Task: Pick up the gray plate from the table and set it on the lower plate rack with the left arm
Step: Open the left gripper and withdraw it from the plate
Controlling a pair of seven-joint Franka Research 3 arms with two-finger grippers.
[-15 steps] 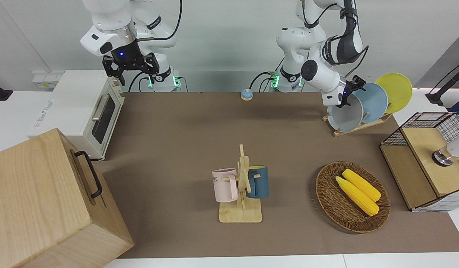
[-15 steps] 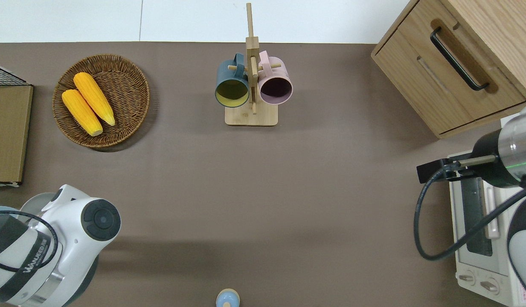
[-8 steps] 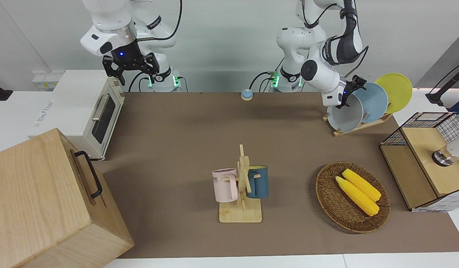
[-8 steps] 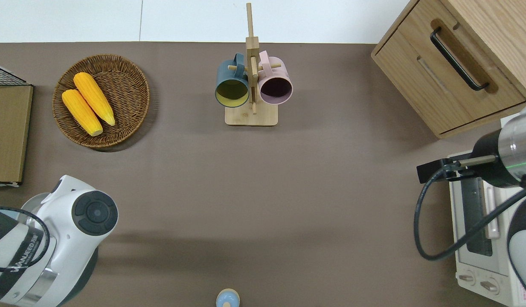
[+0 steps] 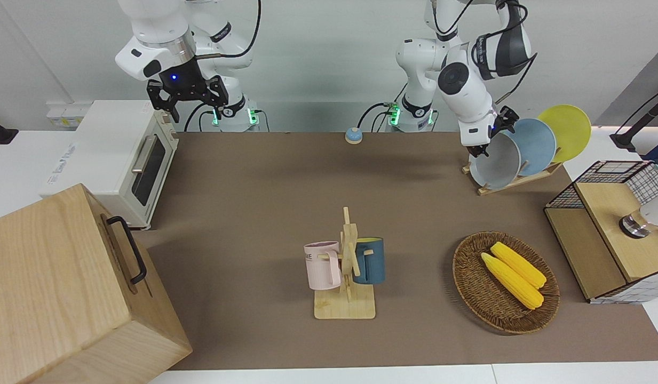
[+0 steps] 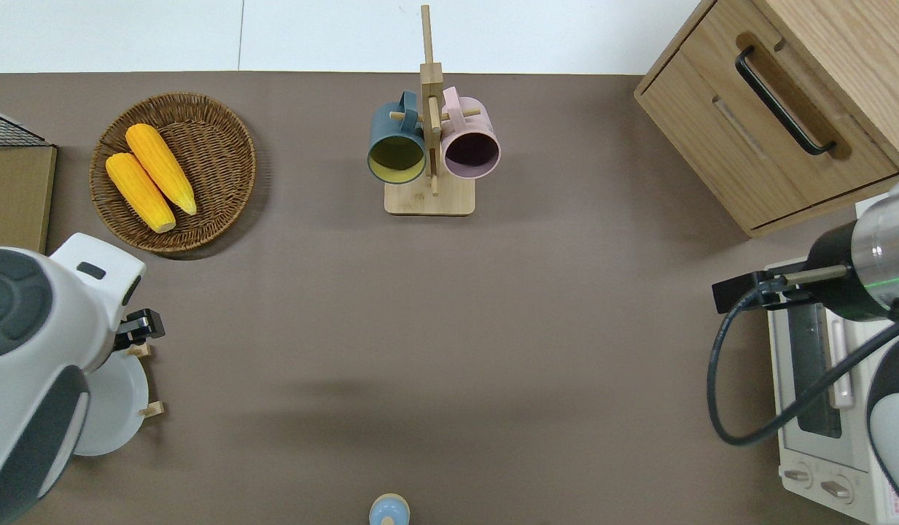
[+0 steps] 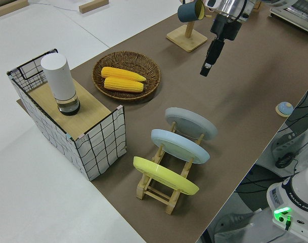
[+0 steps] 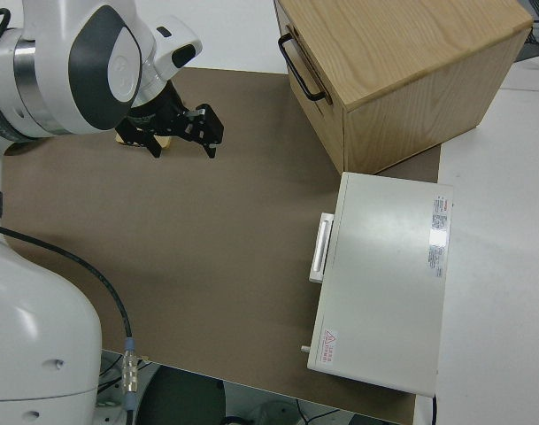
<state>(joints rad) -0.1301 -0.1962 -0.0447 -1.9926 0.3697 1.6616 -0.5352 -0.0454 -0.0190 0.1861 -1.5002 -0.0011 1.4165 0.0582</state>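
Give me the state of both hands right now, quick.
Left hand: open, holding nothing; the gray plate stands in the lower plate rack.
Right hand: open, holding nothing, parked.

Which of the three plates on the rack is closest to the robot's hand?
The gray plate, in the end slot of the lower plate rack. The left gripper hangs near it; the light blue plate sits in the middle and the yellow plate at the opposite end.

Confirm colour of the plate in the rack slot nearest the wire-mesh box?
Yellow: the round yellow plate in the light-wood dish rack, clearest in the left side view.
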